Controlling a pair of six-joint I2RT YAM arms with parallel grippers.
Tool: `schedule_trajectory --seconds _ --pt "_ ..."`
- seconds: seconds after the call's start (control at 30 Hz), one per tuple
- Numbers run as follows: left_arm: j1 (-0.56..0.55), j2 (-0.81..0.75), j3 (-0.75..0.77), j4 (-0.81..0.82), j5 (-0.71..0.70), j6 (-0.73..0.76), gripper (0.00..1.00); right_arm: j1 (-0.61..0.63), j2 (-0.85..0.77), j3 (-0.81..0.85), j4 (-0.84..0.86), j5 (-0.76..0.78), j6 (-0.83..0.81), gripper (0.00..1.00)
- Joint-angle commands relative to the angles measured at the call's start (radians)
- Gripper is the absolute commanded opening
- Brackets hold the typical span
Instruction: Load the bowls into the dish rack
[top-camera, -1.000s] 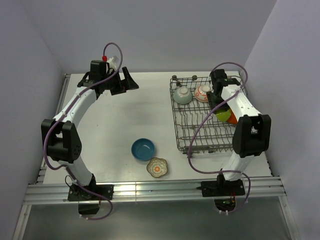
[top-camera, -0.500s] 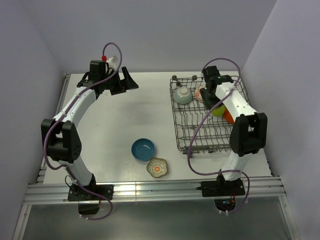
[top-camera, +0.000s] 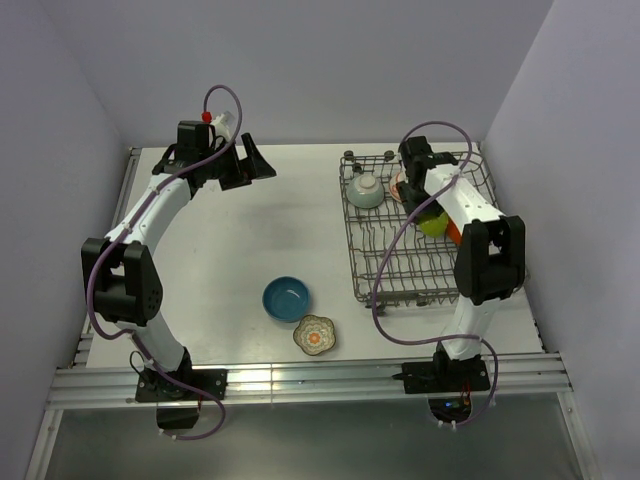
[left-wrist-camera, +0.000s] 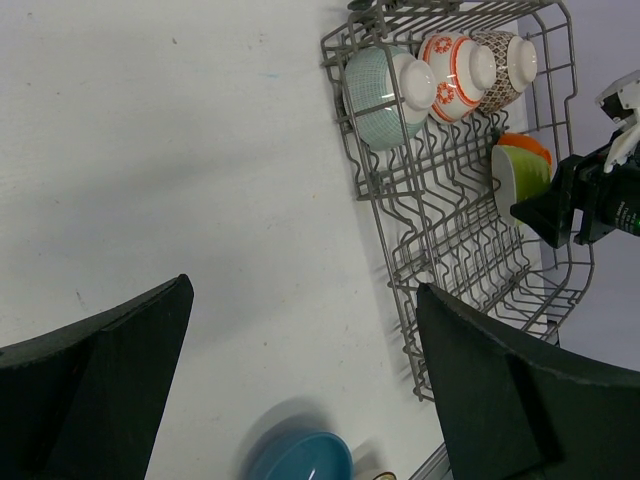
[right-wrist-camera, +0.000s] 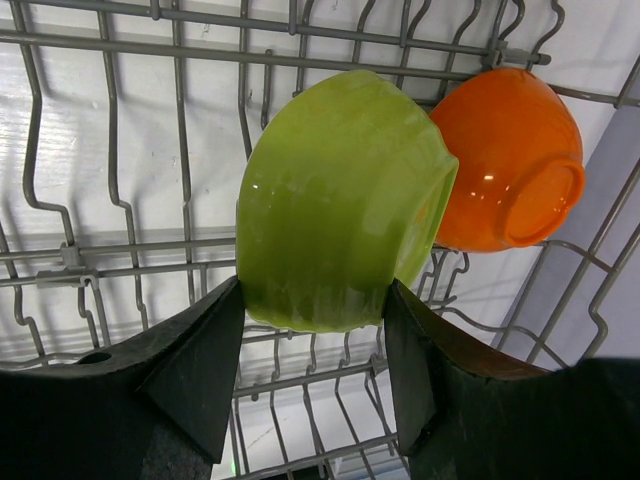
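The dark wire dish rack (top-camera: 400, 262) stands at the right. In its far row three bowls lean on the tines: a pale teal one (left-wrist-camera: 385, 85), an orange-white one (left-wrist-camera: 455, 62) and a grey patterned one (left-wrist-camera: 508, 58). My right gripper (right-wrist-camera: 312, 295) is shut on a bowl with a green underside (right-wrist-camera: 335, 200), held on edge over the rack's right side beside an orange-backed bowl (right-wrist-camera: 505, 160). A deep blue bowl (top-camera: 286, 298) and a floral scalloped bowl (top-camera: 314, 335) rest on the table near the front. My left gripper (left-wrist-camera: 303, 290) hangs open at the far left, holding nothing.
The white table (top-camera: 250, 240) has raised metal rails along its left and near edges (top-camera: 300, 380). Grey walls close in on the left, back and right. The right arm's purple cable (top-camera: 395, 260) loops across the rack.
The right gripper has carried the green bowl leftward, away from the right wall. The left arm has stayed still.
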Motion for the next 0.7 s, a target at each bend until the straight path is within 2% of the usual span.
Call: schedule_trajectory --seconds 0.0,0.33,0.4,0.57,0.6,0.67 --pt "0.003 -0.009 0.002 0.038 0.024 -0.009 1.0 0.005 0.006 -0.013 0.034 0.029 -0.01 0.0" --pt "0.005 -0.006 0.0 0.036 0.027 -0.01 1.0 0.028 0.047 -0.036 0.035 0.037 -0.007 0.0" --pt "0.005 -0.008 -0.003 0.038 0.025 -0.009 0.99 0.034 0.054 -0.036 0.037 0.038 -0.002 0.06" --pt "0.006 -0.008 -0.004 0.038 0.027 -0.004 0.99 0.045 0.072 -0.019 0.021 0.04 0.013 0.32" --pt "0.006 -0.008 -0.004 0.038 0.028 -0.003 1.0 0.045 0.075 -0.017 0.017 0.038 0.016 0.47" --pt "0.008 -0.011 -0.006 0.039 0.028 0.0 0.99 0.049 0.074 -0.014 0.012 0.04 0.019 0.6"
